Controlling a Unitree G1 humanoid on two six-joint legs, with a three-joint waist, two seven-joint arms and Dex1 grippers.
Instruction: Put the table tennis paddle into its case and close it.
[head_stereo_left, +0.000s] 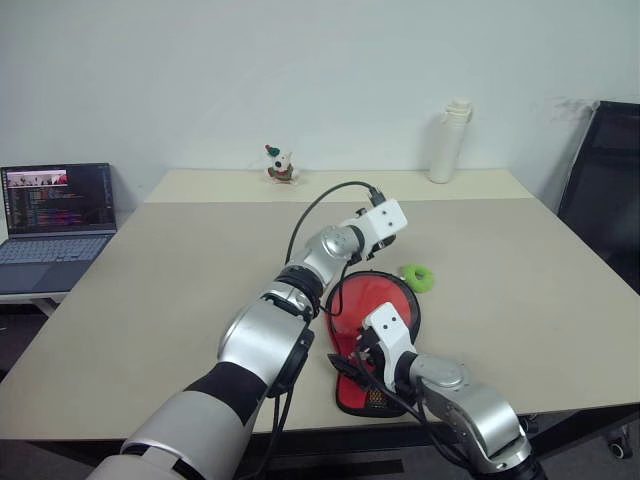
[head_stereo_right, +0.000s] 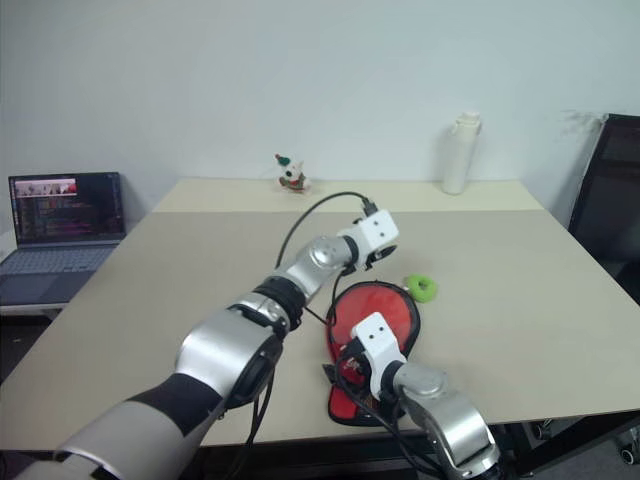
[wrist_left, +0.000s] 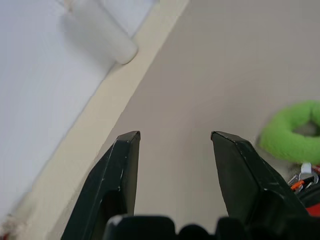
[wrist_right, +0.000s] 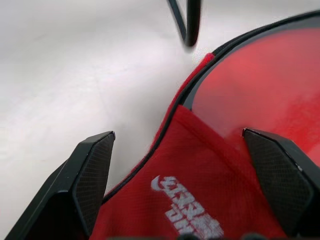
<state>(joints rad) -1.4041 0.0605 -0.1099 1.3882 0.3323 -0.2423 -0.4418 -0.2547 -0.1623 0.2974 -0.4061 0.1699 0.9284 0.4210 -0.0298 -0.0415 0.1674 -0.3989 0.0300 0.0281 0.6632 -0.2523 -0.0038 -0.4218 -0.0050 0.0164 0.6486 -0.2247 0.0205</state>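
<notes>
Your left hand (wrist_left: 175, 142) hangs open and empty above the tabletop (head_stereo_left: 150, 290), with the green ring pull (head_stereo_left: 417, 277) just beside it on its right. Your right hand (wrist_right: 177, 145) is spread wide, holding nothing, poised low over the narrow end of the case (head_stereo_left: 365, 390), its fingers (wrist_right: 92, 170) straddling the red fabric panel with the white logo. The table tennis paddle (head_stereo_left: 372, 305) lies inside the case, its red face showing through the see-through side just ahead of that right hand. Whether the zipper is run shut, you cannot tell from here. The risk, as it looks now, is that nothing pins the case: tug the ring pull with the left hand and the whole pouch may slide across the tabletop instead of zipping. Clamp too near the fabric edge with the right, and you could snag the zipper track or pinch it against the paddle.
</notes>
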